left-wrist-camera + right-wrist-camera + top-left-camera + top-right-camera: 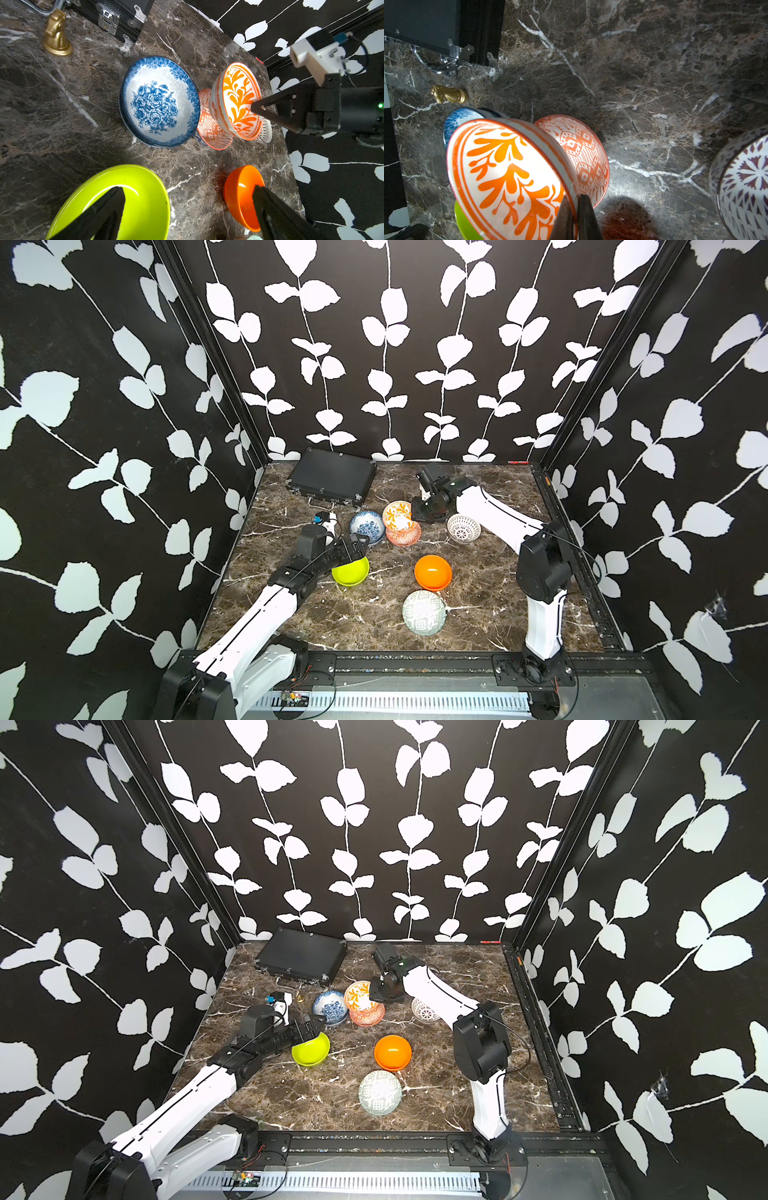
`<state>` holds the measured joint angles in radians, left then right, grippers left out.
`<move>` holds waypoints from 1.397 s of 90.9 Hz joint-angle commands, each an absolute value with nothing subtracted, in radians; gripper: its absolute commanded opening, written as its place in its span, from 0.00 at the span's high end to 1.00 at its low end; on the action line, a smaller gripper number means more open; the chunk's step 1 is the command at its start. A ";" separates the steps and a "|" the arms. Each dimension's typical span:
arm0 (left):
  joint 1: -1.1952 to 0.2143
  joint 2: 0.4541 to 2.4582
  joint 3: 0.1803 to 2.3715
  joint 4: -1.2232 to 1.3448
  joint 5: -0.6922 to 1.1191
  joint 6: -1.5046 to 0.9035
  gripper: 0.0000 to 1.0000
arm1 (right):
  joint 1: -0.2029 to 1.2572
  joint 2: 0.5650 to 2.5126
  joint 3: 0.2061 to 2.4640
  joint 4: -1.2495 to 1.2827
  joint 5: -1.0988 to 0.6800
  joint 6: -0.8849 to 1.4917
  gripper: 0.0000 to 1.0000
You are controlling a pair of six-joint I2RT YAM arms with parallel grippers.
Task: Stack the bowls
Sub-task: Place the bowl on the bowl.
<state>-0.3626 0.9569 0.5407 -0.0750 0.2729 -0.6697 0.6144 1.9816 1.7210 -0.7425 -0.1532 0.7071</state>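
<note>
A staged robot test cell, not a home. Leaf-patterned wallpaper panels (pixel 395 306) in black metal framing (pixel 216 364) rise beyond and on either side of the left gripper (pixel 359 549) and right gripper (pixel 413 513). A marble-look tabletop (pixel 353 614) lies beneath them. Behind them, the arm bases (pixel 536 659) bolt to a slotted rail (pixel 415 666) beside a cable duct (pixel 395 701).

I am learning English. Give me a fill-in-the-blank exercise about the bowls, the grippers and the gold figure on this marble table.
1. The right gripper is shut on the ____ of the orange leaf-patterned bowl.
2. The left gripper reaches over the lime bowl with its fingers ____.
3. The gold chess piece beside the black case is a ____.
Missing words: rim; open; knight.
</note>
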 commanded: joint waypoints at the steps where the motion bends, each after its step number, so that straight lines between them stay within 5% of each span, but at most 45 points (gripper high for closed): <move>1: -0.355 0.956 0.533 -0.040 0.287 -0.673 0.01 | 0.621 1.985 1.712 -0.700 -0.159 0.713 1.00; 127: -0.327 0.982 0.528 -0.018 0.318 -0.688 0.01 | 0.635 2.027 1.664 -0.701 -0.126 0.706 1.00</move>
<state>-0.3328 0.9833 0.5407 -0.0387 0.3058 -0.6884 0.6228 2.0151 1.6558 -0.7223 -0.1291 0.7067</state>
